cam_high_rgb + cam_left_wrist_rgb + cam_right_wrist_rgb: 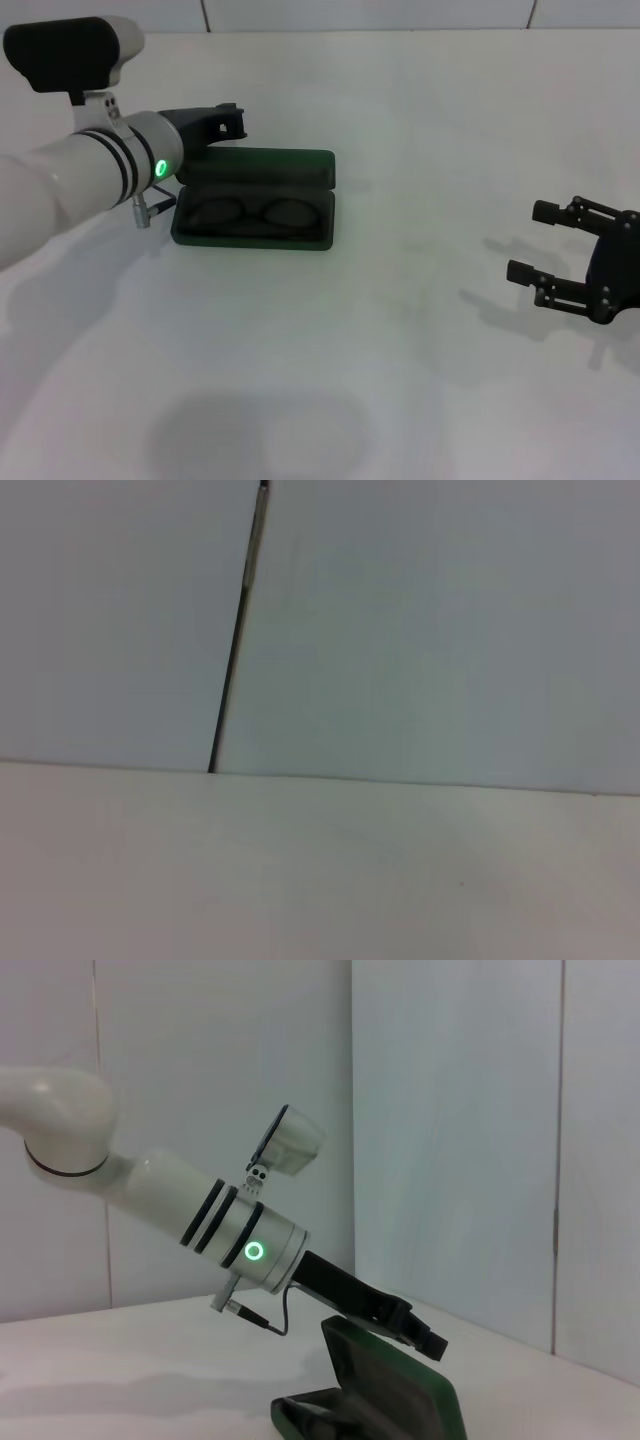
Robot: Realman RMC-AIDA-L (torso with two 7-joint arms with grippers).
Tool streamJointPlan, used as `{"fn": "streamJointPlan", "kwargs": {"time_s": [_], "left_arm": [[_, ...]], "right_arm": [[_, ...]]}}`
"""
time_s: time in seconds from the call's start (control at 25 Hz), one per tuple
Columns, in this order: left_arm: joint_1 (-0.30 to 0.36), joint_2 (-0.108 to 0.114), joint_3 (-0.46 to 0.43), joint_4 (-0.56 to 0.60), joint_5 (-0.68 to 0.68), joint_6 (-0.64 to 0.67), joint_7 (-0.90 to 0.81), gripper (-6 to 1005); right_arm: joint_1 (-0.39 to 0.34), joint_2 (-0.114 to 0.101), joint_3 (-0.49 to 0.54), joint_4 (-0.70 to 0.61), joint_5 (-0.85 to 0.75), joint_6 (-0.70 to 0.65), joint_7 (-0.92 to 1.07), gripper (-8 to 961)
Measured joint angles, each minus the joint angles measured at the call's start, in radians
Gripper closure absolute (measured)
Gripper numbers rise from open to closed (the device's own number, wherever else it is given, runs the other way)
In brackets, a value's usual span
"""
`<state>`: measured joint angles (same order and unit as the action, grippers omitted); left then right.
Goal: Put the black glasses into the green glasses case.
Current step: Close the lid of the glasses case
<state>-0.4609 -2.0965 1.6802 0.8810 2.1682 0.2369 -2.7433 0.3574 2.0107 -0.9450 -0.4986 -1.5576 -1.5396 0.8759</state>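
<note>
The green glasses case [300, 172] lies open on the white table, its lid raised at the far side. The black glasses [245, 212] lie inside its lower half, lenses side by side. My left gripper [232, 118] is just behind the lid's far left corner, close to its top edge. In the right wrist view the left gripper [425, 1338] hovers at the top edge of the raised lid of the case [400, 1400]; the glasses are hidden there. My right gripper [532, 240] is open and empty, far off at the right. The left wrist view shows only table and wall.
The white table [380, 360] spreads around the case. A white panelled wall [360, 12] runs along the table's far edge, just behind the left gripper.
</note>
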Motion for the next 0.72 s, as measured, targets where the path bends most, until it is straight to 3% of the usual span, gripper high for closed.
{"fn": "streamJointPlan", "kwargs": {"time_s": [0.72], "left_arm": [[0.032,0.006,0.001,0.055,0.002,0.089,0.025,962]], "right_arm": [[0.004,-0.001,0.0,0.008,0.002,0.001,-0.002,201]]}}
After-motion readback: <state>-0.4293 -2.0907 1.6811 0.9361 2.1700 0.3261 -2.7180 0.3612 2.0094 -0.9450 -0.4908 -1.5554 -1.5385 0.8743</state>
